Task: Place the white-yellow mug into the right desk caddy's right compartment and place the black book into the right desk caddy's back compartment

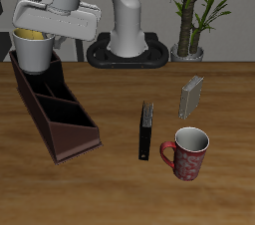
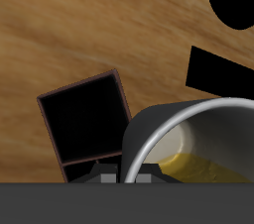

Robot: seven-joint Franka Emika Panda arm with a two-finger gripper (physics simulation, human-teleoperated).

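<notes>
The end effector (image 1: 35,38) pinches the white-yellow mug (image 1: 33,52) by its rim, one finger inside and one outside as far as the exterior view shows. The mug hangs upright, its base just above the far end of the right desk caddy (image 1: 58,110), over the right compartment (image 1: 30,77), the squarish tall-walled section farthest back on the table (image 1: 120,184). In the wrist view the mug (image 2: 189,134) fills the foreground, with its yellow inside showing, and the square black opening of the caddy's low near compartment (image 2: 87,117) lies just beside it. The black book (image 1: 146,130) stands upright on the table, well apart from the caddy, between it and a dark red speckled mug (image 1: 187,152). A grey book (image 1: 192,96) stands farther back.
</notes>
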